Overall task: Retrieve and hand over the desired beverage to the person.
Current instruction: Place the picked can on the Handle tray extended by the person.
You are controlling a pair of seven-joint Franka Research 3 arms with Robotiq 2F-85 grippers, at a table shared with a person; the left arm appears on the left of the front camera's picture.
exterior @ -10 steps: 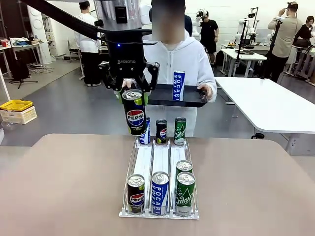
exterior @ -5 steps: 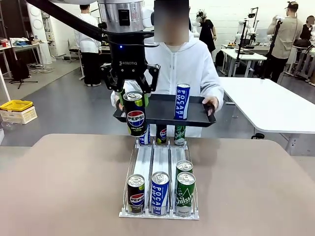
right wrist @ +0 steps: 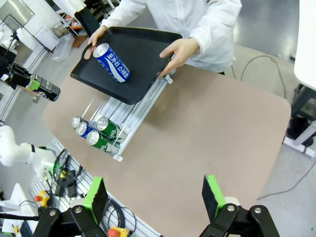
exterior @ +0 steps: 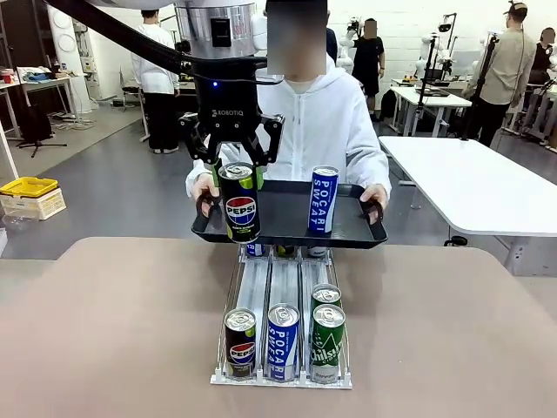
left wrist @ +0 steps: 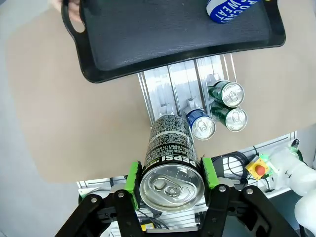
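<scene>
Retrieval looks done: my left claw (exterior: 234,165) pinches the Pepsi can (exterior: 240,203) by its top, hanging upright over the near left part of the black tray (exterior: 348,233) the person (exterior: 326,122) holds out. Release onto the tray remains. My right claw (right wrist: 155,197) hangs spread, empty, high above the table (right wrist: 222,133).

A beige table (exterior: 113,322) with rounded corners carries a metal can rack (exterior: 283,296) with three lanes, running from the near edge toward the far side. At the rack's near end stand a Pepsi can (exterior: 240,342), a Pocari Sweat can (exterior: 283,341) and two green cans (exterior: 327,335), one behind the other. The table's far edge lies beneath a black tray (exterior: 287,228)
</scene>
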